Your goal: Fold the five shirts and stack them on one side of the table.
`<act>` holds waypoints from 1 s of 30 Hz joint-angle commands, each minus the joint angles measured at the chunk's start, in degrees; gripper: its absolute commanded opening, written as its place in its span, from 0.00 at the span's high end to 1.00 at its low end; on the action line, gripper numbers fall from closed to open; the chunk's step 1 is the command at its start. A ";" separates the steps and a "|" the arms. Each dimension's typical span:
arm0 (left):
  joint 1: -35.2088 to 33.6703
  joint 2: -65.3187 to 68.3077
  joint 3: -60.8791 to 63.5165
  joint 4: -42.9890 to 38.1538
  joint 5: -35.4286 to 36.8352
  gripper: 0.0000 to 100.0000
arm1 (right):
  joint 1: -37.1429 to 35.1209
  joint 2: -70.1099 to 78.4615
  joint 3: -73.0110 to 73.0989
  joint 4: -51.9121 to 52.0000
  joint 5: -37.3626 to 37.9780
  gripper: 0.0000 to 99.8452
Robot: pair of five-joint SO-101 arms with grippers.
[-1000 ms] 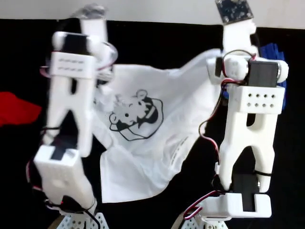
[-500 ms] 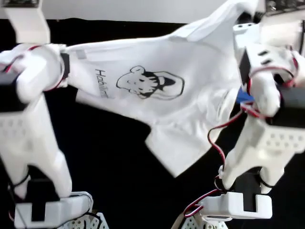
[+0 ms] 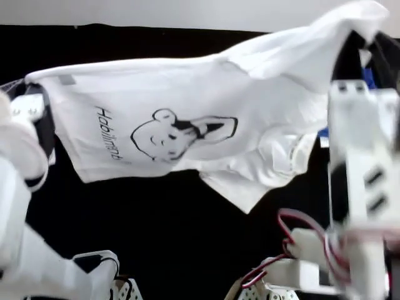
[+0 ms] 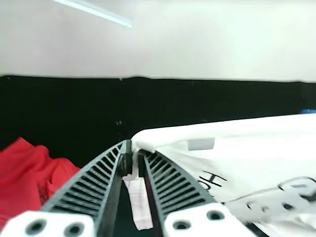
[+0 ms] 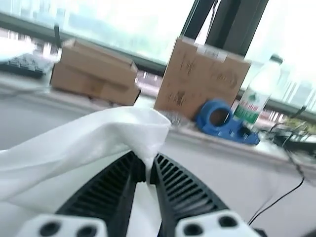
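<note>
The left gripper (image 4: 132, 160) was clenched on an edge of the white shirt (image 3: 187, 100) beside a small grey tag; the right gripper (image 5: 146, 173) pinched a bunched fold of it; the shirt hung spread between them above the black table (image 3: 156, 250), print showing; a red shirt (image 4: 24, 173) lay farther off on the table; cardboard boxes (image 5: 205, 81) stood beyond.

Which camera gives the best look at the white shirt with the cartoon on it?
The high view: the white shirt hangs spread out, cartoon print facing the camera. The left wrist view shows one edge pinched in the left gripper; the right wrist view a bunched corner in the right gripper.
</note>
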 commanded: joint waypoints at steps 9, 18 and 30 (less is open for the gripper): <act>-0.66 -4.88 -1.19 -0.79 -0.26 0.99 | 1.01 -8.66 2.33 -3.12 6.59 0.99; -0.75 -3.56 17.10 -3.78 -0.35 0.99 | -1.36 -4.62 26.95 -11.30 4.04 0.99; -3.56 22.55 21.14 -23.56 -0.35 0.99 | -7.78 12.62 46.81 -34.33 3.25 0.99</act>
